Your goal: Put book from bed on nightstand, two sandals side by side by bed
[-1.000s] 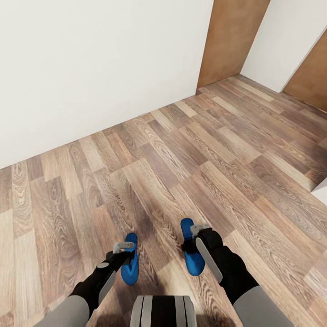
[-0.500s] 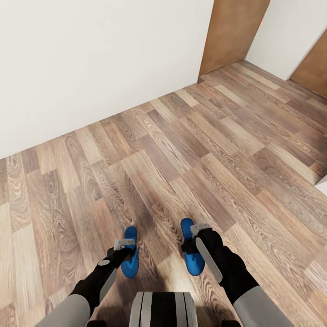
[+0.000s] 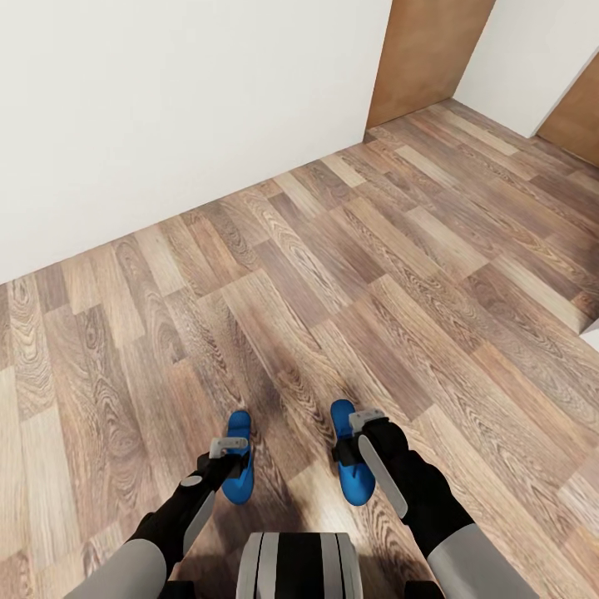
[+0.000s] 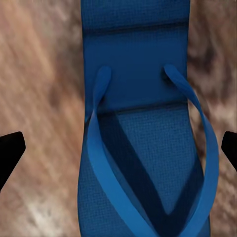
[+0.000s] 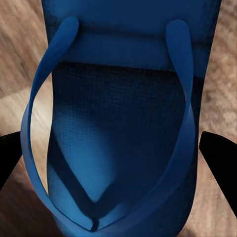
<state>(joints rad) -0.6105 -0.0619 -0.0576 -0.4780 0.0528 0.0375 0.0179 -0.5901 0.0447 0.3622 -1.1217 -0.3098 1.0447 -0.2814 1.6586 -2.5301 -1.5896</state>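
Meanwhile my head view has drifted; sandals unmoved against arms. Left gripper (image 3: 229,452) over left sandal (image 3: 239,470), right gripper (image 3: 356,433) over right sandal (image 3: 351,466). Jaws wide, straddling each, grip uncertain. Long axes point away from me, over floor (image 3: 349,274).

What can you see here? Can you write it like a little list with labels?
place: room with a white wall, a wood-plank floor and brown doors
left gripper: at a blue sandal, black fingertips on either side of it
right gripper: at the other blue sandal, its fingertips also on either side
grip: cannot tell whether the grippers are squeezing
sandals: one at each arm, apart from each other, toes pointing away from the robot
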